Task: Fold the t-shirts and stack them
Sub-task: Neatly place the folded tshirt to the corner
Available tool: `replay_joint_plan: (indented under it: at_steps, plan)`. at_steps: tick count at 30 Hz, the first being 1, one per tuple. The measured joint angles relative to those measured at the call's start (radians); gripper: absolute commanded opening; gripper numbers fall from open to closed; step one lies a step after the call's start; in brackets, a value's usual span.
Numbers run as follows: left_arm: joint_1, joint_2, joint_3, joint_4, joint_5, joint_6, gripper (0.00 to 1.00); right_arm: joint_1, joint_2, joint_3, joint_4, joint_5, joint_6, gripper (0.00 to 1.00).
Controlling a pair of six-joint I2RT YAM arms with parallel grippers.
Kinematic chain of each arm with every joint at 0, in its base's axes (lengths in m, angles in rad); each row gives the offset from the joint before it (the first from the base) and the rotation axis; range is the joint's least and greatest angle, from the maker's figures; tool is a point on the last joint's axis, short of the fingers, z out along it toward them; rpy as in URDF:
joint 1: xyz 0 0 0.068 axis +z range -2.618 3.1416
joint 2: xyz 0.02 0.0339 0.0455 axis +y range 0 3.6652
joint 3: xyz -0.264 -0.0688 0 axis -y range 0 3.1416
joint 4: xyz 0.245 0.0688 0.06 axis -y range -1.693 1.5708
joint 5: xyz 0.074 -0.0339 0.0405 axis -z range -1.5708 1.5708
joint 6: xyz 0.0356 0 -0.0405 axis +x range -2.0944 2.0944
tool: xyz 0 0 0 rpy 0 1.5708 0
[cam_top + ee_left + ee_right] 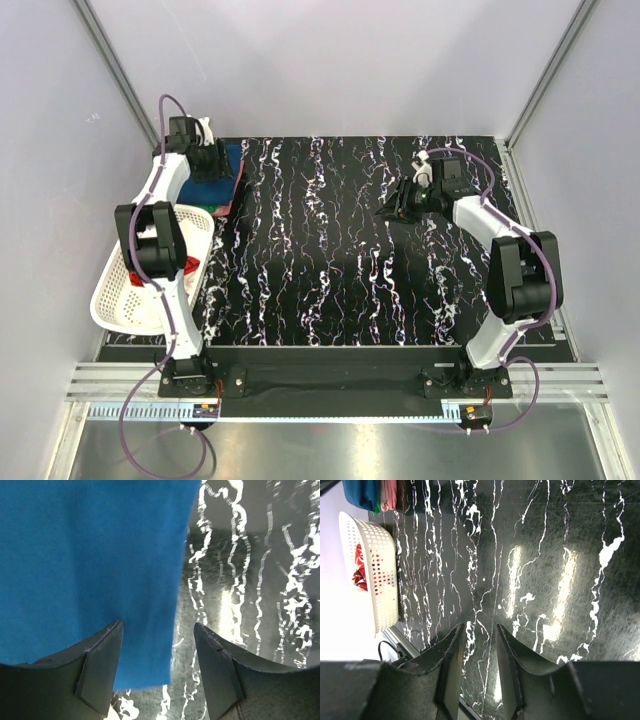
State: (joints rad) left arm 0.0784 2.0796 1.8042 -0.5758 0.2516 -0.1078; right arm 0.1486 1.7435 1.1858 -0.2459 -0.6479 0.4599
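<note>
Blue tee (90, 555) tops the folded stack (218, 188) at ten o'clock on the table (340, 260); a red tee (359, 567) lies in the basket (110, 300) at nine. The left claw (157, 627) hangs spread over the blue edge, pinching nothing. The right claw (479, 627), narrowly parted and empty, hovers at two. A fingertip catching that hem could drag the fold open or skew the pile.

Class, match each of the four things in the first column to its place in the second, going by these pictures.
1. blue t-shirt
2. red t-shirt
3. white lattice basket
4. right end effector

A. over bare table, on the right
B. inside the basket
C. on top of the folded stack
D. at the table's left edge

Pairs: 1-C, 2-B, 3-D, 4-A
</note>
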Motion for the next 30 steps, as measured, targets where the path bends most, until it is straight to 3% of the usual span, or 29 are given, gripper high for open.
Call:
replay_joint_plan:
  at_steps: [9, 11, 12, 14, 16, 17, 18, 19, 24, 30]
  plan:
    - [0.005, 0.009, 0.024, -0.056, 0.016, -0.003, 0.64, 0.0, -0.058, 0.005, -0.052, 0.009, -0.005, 0.4]
    - [-0.001, -0.032, 0.029, -0.081, 0.031, -0.011, 0.64, 0.0, -0.076, 0.008, -0.07, 0.011, -0.004, 0.47]
    - [-0.005, -0.062, 0.027, -0.09, 0.042, -0.018, 0.64, 0.0, -0.087, 0.01, -0.084, 0.015, -0.004, 0.52]
    - [-0.022, -0.159, -0.015, -0.067, 0.056, -0.028, 0.66, 0.0, -0.119, 0.011, -0.113, 0.028, -0.007, 0.71]
    - [-0.064, -0.31, -0.11, -0.046, 0.072, -0.042, 0.67, 0.0, -0.174, 0.012, -0.148, 0.041, -0.011, 1.0]
    - [-0.086, -0.373, -0.153, -0.027, 0.081, -0.046, 0.68, 0.0, -0.206, 0.012, -0.167, 0.051, -0.018, 1.0]
    - [-0.121, -0.46, -0.208, -0.007, 0.098, -0.055, 0.89, 0.0, -0.245, 0.013, -0.183, 0.064, -0.028, 1.0]
    - [-0.159, -0.543, -0.259, 0.011, 0.118, -0.059, 0.99, 0.0, -0.287, 0.013, -0.199, 0.078, -0.033, 1.0]
    - [-0.338, -0.87, -0.486, 0.111, 0.218, -0.106, 0.99, 0.0, -0.505, -0.002, -0.233, 0.127, -0.042, 1.0]
    - [-0.394, -1.067, -0.771, 0.219, 0.277, -0.198, 0.99, 0.0, -0.683, -0.081, -0.244, 0.147, -0.006, 1.0]
